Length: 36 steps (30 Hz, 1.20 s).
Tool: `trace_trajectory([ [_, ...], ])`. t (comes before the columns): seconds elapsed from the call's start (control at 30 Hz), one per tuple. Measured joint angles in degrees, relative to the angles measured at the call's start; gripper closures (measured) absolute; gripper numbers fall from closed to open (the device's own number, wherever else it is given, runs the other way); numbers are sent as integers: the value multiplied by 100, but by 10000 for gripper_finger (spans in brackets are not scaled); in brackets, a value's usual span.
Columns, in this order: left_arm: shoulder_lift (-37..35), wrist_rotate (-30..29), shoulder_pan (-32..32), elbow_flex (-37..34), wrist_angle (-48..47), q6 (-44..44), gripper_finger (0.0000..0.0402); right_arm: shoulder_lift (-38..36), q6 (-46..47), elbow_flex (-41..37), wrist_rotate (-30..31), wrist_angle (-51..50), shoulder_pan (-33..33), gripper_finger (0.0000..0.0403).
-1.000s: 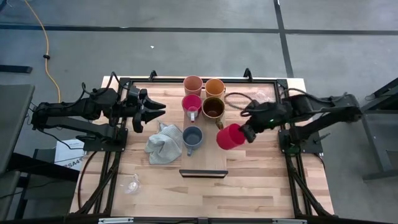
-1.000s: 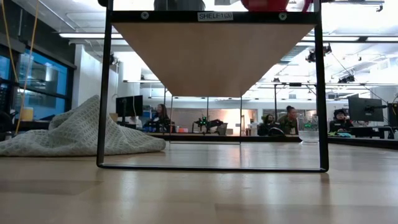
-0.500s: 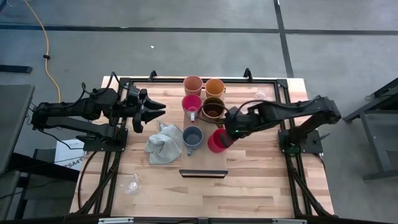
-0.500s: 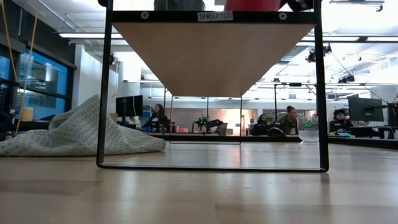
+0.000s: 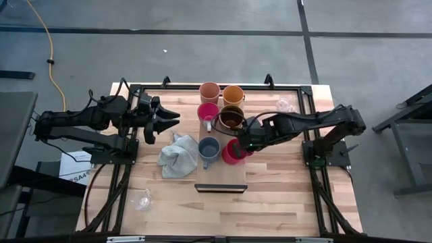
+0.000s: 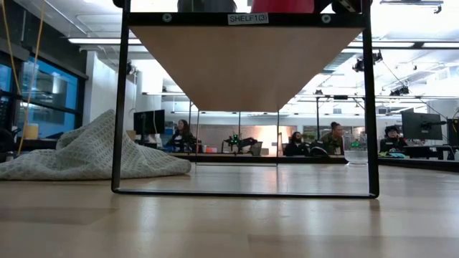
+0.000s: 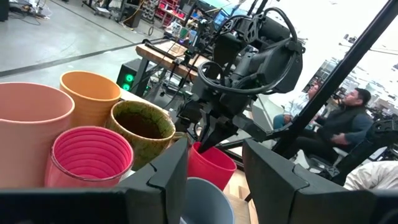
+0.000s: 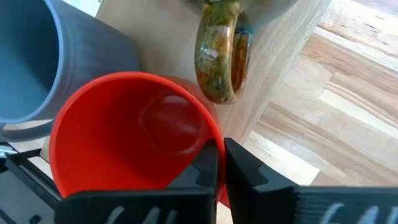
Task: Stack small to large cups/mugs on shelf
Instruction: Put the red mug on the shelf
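Right jaws pinched shut on the rim of the red cup (image 5: 233, 152), one finger inside the wall, one outside; clear in the right wrist view. Right gripper (image 5: 244, 142) over the shelf (image 5: 221, 177), at the red cup's far edge. Left jaws partly apart, holding nothing; left gripper (image 5: 164, 119) parked well off the shelf's left side, past the cloth (image 5: 177, 156).

Red cup upright, mouth up, on the shelf's right half, just beside the blue cup (image 5: 208, 148) and just in front of the brown mug (image 5: 231, 117). Brown mug's handle (image 8: 221, 56) close against the red rim. Whether the red base rests on the board or hangs just above: cannot tell.

Handling, as judgement: rigid, thin-walled, probably light; smooth glossy wall, so a rim pinch could slip or swing the cup if jolted. Rim hold suits it, handle partly seen. Likely chip-prone against the mug handle; release straight up.

Pink cup (image 5: 208, 111), peach cup (image 5: 209, 90), orange cup (image 5: 233, 94) farther back on the shelf.
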Motion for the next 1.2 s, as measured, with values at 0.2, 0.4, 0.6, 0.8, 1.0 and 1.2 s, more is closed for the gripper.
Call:
trace_trajectory([
  [0.2, 0, 0, 0, 0, 0, 1, 261, 0, 104, -2, 29, 7, -2, 400],
  [0.4, 0, 0, 1, 0, 0, -1, 261, -7, 106, -4, 50, 40, -2, 350],
  [0.6, 0, 0, 0, 0, 0, -1, 261, -7, 94, -7, 166, 125, -2, 290],
  [0.8, 0, 0, 0, 0, -2, -1, 261, -27, -37, -7, 182, 195, -2, 266],
  [1.0, 1, 0, 0, 0, -7, -1, 261, -96, -492, 424, 361, -56, -2, 264],
  [1.2, 0, 0, 2, 0, -11, -1, 261, -109, -1381, 1143, 267, -558, 31, 265],
])
